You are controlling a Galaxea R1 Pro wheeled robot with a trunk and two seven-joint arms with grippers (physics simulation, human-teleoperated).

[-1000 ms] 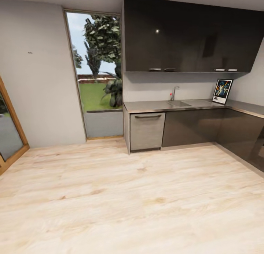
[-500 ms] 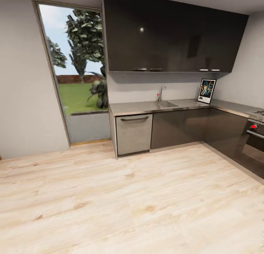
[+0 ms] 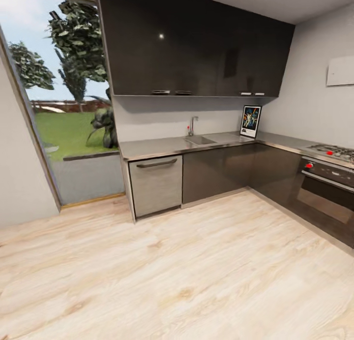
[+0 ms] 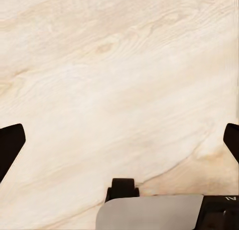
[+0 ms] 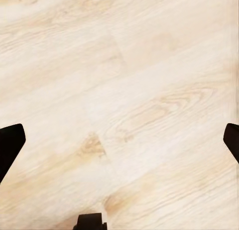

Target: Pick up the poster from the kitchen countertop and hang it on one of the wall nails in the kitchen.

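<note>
My head view has swung rightward since a second ago: the whole picture has shifted, so this is my camera turning, not the furniture moving. The tall garden window (image 3: 59,109) now sits at the left edge of the frame, and a steel gas hob with red knobs (image 3: 332,154) has come into sight at the right edge.

The upright framed Star Wars poster with dark blue ground and white border (image 3: 250,122) stands on the long stainless-steel L-shaped kitchen countertop, leaning against the back wall right of the sunken sink and tap (image 3: 195,136), in the upper right of centre. It is well apart from me.

My left claw (image 4: 119,140) and right claw (image 5: 119,140) both hang spread wide and empty over pale wood floor (image 3: 187,261).

Judgement: approach phase only; I must drive closer before any reach.
</note>
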